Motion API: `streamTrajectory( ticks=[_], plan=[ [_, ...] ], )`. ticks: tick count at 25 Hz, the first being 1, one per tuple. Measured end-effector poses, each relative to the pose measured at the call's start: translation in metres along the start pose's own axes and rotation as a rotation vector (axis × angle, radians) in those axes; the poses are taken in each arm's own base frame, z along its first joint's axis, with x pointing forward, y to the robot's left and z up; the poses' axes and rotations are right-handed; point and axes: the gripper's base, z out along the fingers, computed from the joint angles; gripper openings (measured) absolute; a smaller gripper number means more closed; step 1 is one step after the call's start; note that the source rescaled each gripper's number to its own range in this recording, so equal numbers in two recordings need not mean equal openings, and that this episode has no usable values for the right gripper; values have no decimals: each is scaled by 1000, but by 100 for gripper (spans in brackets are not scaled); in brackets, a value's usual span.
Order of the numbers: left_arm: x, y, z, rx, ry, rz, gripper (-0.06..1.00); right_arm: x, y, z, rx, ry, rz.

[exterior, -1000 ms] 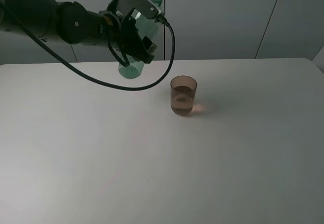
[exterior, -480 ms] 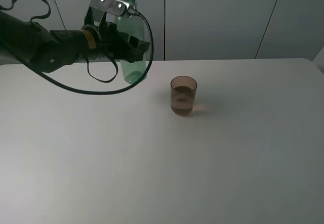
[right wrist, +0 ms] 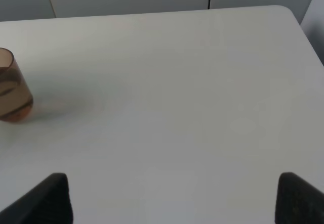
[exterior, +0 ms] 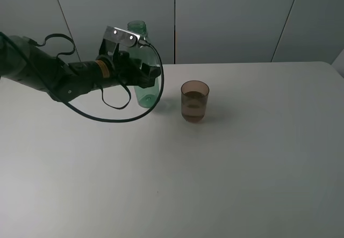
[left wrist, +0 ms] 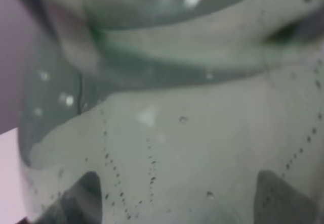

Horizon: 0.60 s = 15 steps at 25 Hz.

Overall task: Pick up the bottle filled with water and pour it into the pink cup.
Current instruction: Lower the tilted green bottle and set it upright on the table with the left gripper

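Note:
The green transparent bottle (exterior: 146, 94) stands upright, left of the pink cup (exterior: 194, 101), with its base at or just above the table (exterior: 242, 168). My left gripper (exterior: 141, 72) is shut on the bottle's middle. In the left wrist view the bottle (left wrist: 167, 133) fills the frame between the dark fingertips (left wrist: 83, 198). The cup holds some liquid and also shows in the right wrist view (right wrist: 11, 87). My right gripper (right wrist: 174, 201) is open and empty over bare table, well to the right of the cup; it is out of the exterior view.
The white table's far edge (exterior: 242, 63) meets grey wall panels behind. A black cable (exterior: 115, 119) loops down from the left wrist to just above the table, left of the cup.
The left arm has brought the bottle from a raised, tilted pose to upright, then lowered it toward the table left of the cup. The cup has not moved.

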Motion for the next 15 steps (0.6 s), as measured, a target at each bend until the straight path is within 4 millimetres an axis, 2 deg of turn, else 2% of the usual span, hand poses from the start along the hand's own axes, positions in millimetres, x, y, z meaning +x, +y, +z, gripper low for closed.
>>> streamTrajectory(
  ticks=[7,15],
  plan=[
    [12,1,5,3,18,32,3,0,0,0,0,0,0],
    [12,1,5,2,16,33,3,0,0,0,0,0,0]
  ],
)
